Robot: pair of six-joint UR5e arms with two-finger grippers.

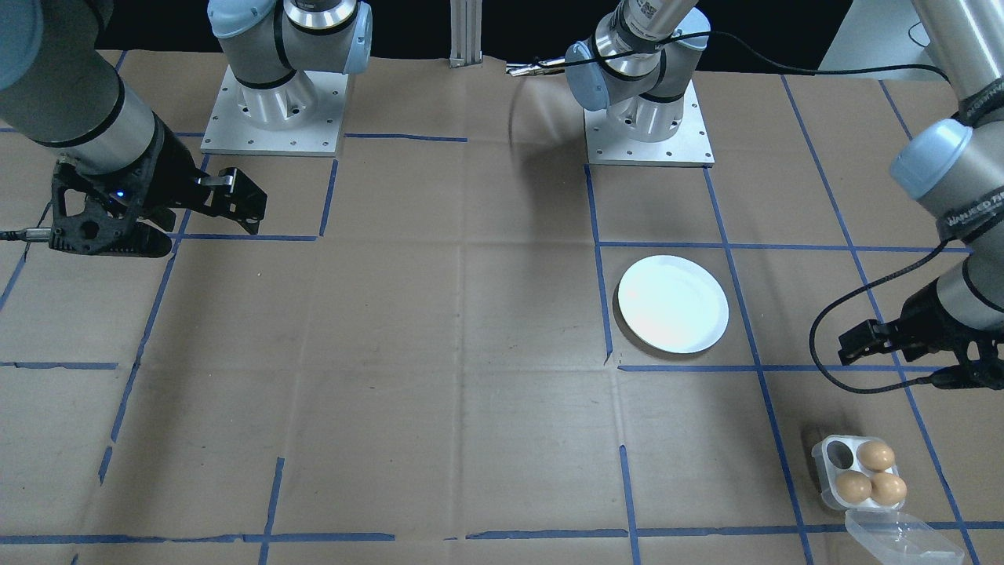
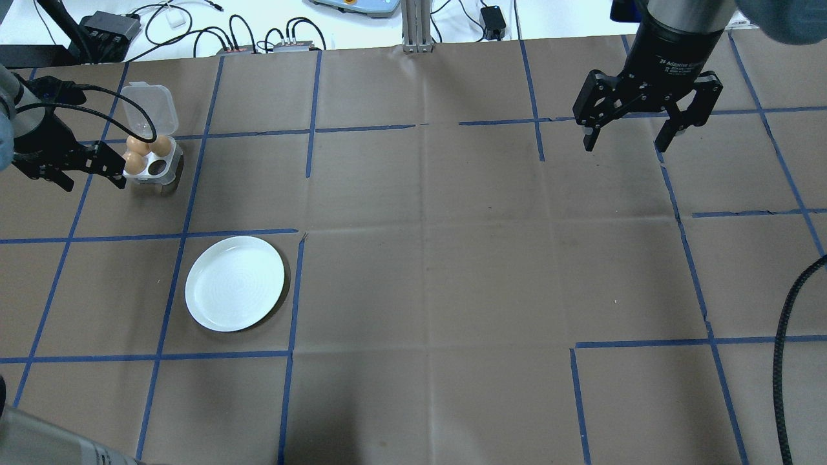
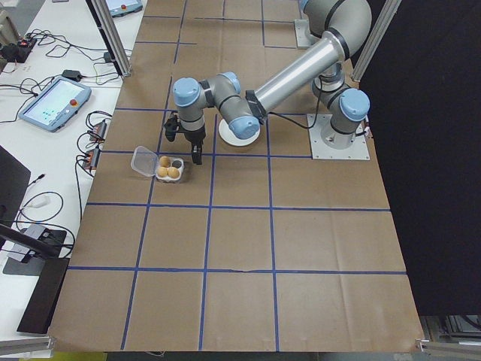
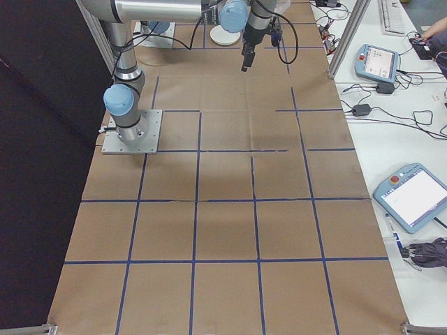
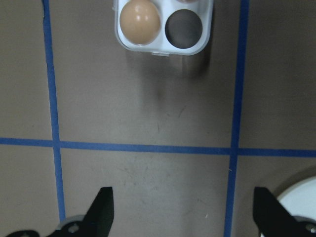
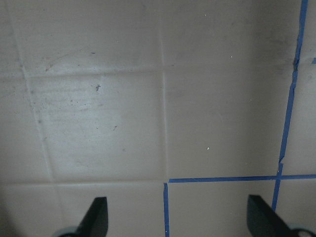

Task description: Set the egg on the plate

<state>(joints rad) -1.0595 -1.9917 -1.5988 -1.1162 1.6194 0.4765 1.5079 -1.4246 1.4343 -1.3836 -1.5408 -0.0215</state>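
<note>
Brown eggs sat in your egg tray, just beside the left gripper, which hovered wide open and empty. Your white plate lay bare nearby. The right gripper hung open, empty, well apart.

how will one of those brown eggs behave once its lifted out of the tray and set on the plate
Probably fragile: each egg is a thin-shelled oval, so the open left gripper should close gently. Likely slippery, since the shell looks smooth and glossy in the left wrist view. Apt to roll: the plate is shallow and smooth, unlike the cupped egg tray.
</note>
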